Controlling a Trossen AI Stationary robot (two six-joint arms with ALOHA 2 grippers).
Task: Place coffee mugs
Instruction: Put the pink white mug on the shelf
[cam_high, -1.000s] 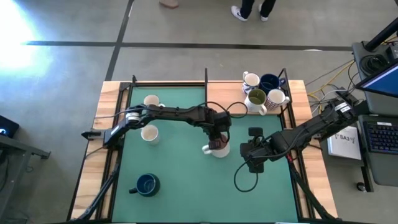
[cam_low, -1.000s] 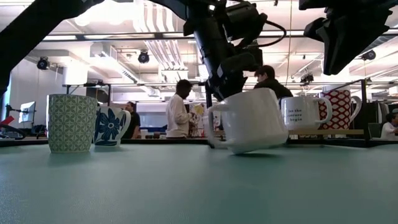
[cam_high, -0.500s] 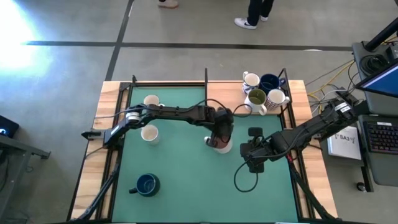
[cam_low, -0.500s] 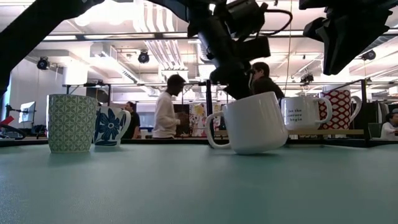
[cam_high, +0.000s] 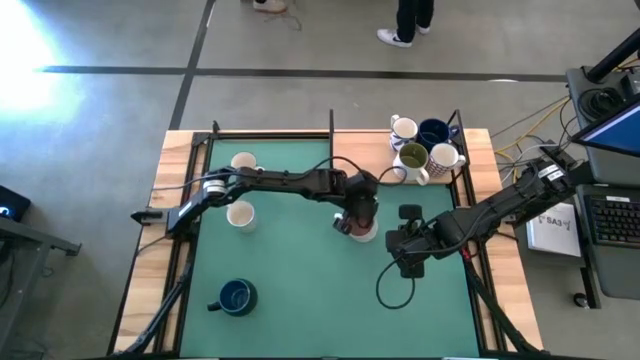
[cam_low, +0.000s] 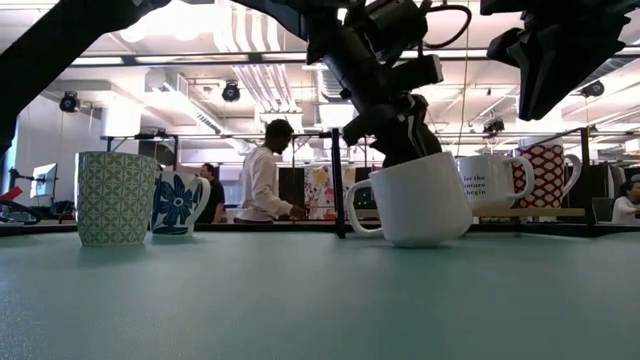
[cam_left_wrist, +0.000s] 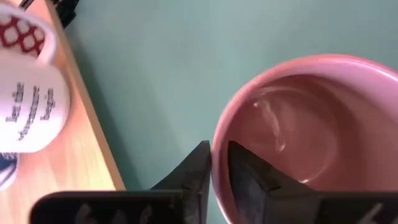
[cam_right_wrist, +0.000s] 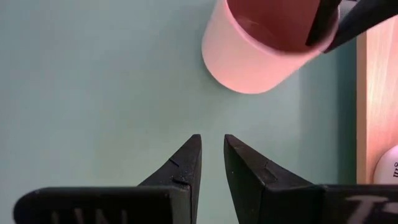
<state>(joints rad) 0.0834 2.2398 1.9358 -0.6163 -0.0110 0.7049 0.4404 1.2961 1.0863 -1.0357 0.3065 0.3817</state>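
Pink mug (cam_high: 358, 226) is tilted on the green surface (cam_high: 290, 290), near its middle. Left tool (cam_left_wrist: 219, 163) is straddling the mug's rim, one finger inside, one outside; whether it is gripping cannot be told. Right tool (cam_right_wrist: 211, 155) is hanging just beside the mug, fingers narrowly parted and holding nothing. Four mugs (cam_high: 424, 145) are standing clustered on the wooden edge; three more mugs (cam_high: 238, 214) are sitting on the green surface.
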